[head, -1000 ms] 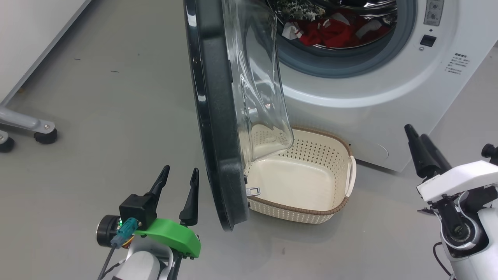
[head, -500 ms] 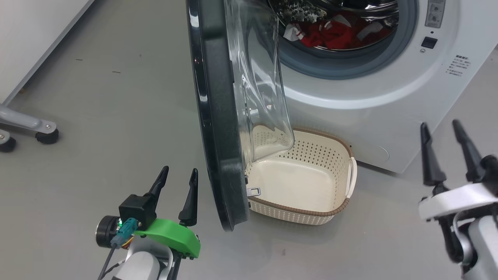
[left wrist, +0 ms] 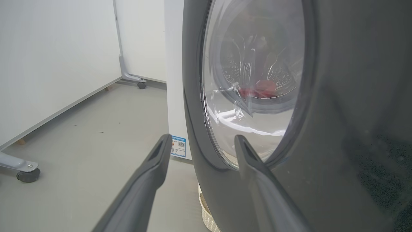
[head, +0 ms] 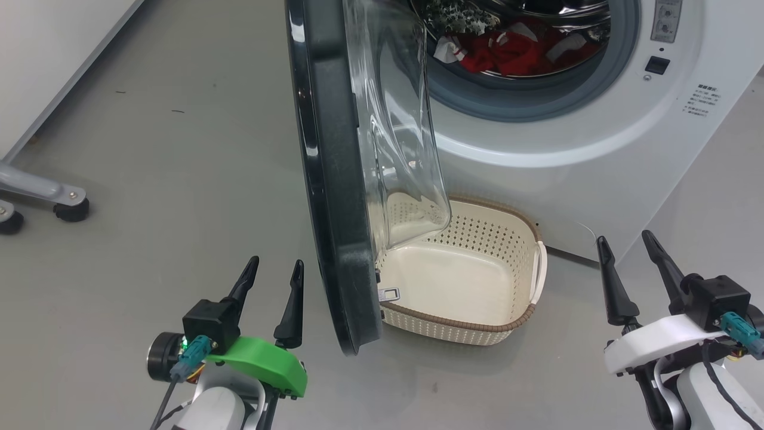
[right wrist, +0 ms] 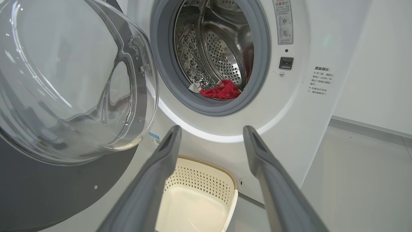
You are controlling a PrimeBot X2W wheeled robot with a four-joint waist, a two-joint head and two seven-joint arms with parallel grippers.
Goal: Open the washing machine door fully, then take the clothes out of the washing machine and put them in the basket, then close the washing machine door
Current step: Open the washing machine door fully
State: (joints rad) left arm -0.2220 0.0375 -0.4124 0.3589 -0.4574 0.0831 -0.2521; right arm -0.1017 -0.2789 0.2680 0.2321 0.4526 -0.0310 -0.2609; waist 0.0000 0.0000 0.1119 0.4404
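Bright even light, soft shadows — glare on washing machine door (right wrist: 64, 90)

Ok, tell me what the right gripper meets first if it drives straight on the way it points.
The right gripper would most likely meet the white front of the washing machine, just below the drum opening; the basket lies lower, under that line. Depth is uncertain.

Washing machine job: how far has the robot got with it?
Done: the washing machine door stands swung out from the washing machine, though perhaps not fully. In hand: nothing; the left gripper is open beside the door's outer face, the right gripper open near the basket. Left: the red clothes lie in the drum, the basket is empty, and the door needs closing afterwards.
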